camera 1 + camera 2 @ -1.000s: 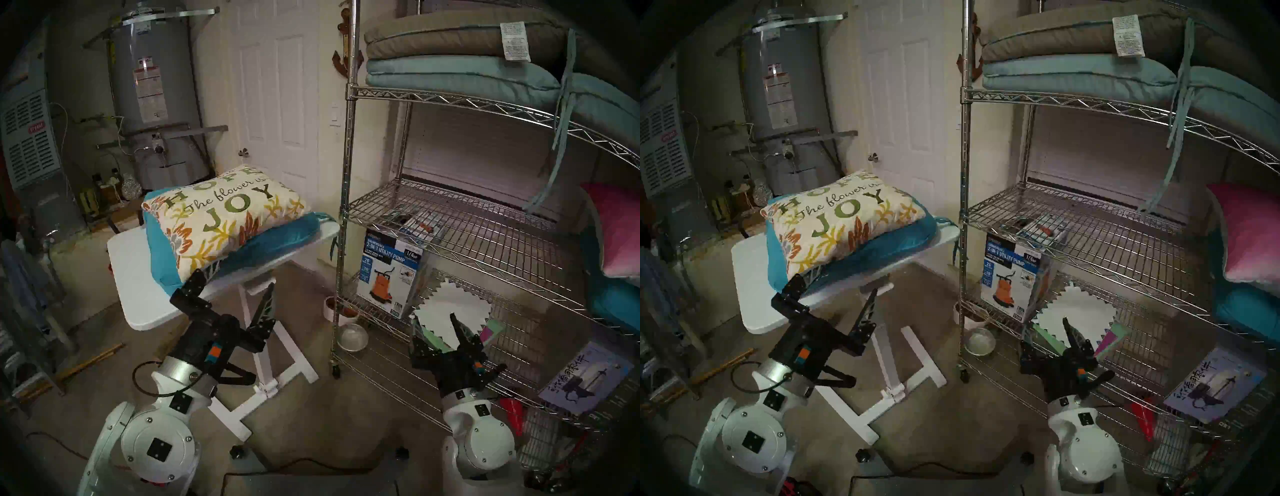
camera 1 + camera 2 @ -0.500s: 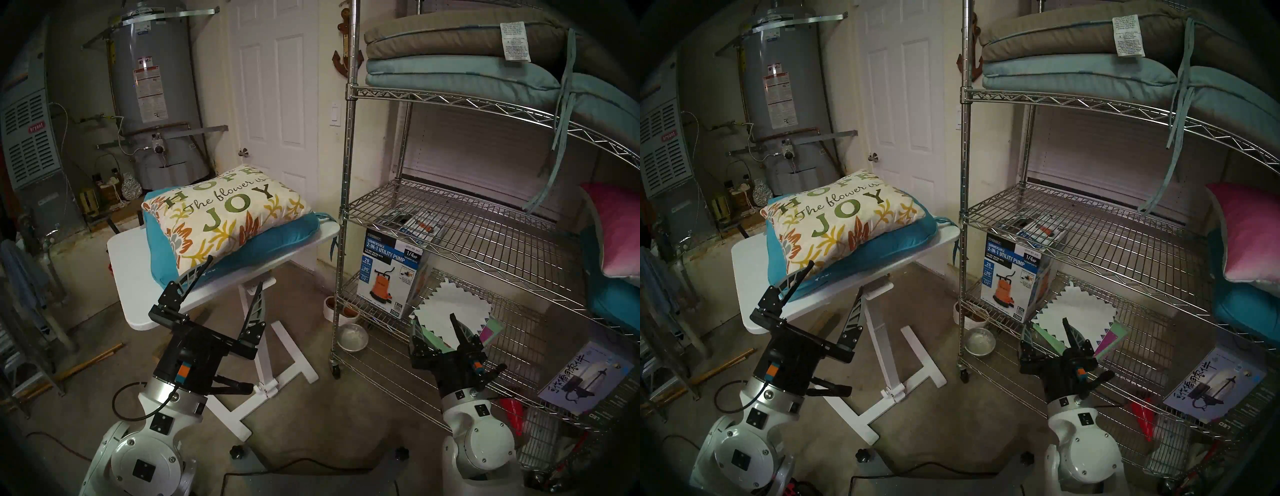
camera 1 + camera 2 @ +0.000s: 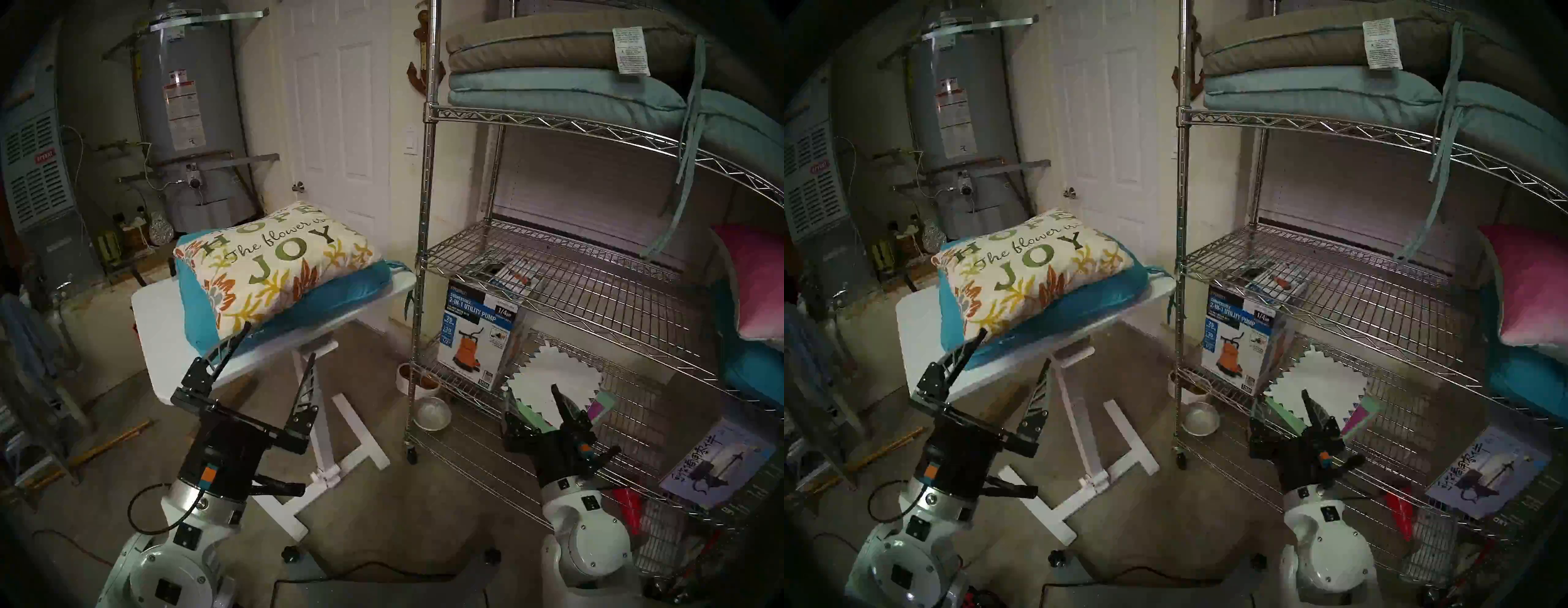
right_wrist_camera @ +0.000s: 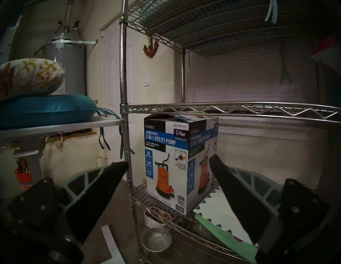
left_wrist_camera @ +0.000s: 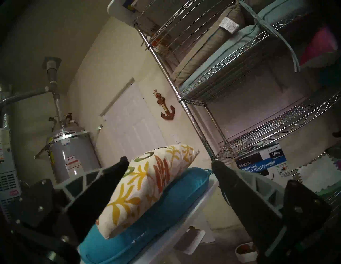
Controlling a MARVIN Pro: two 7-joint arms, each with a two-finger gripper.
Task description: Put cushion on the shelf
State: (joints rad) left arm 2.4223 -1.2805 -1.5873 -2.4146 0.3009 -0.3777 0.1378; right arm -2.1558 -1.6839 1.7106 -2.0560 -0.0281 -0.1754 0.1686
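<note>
The left gripper [image 3: 278,339] is spread wide and holds nothing. One finger [image 3: 227,346] points up at the near corner of the cushion [image 3: 271,265], close to it and overlapping its edge in the left wrist view; the other finger hangs below the white table [image 3: 161,339], in front of its stand. The cushion lies flat on a teal seat pad [image 3: 339,293], which rests on the table, just left of the shelf [image 3: 551,271]. The cushion's far corner points toward the shelf's front post without touching it.

The right gripper [image 3: 534,403] is also spread wide and empty, low in front of the shelf, its fingers aimed at the lower tier. On that tier, beside the front post, stands a pump box [image 3: 479,335], and next to the box lies a white sheet with a zigzag edge [image 3: 555,373]. Higher up the shelf sit folded grey and pale blue pads [image 3: 551,72]; a pink pillow [image 3: 755,276] rests at the shelf's right end.
</note>
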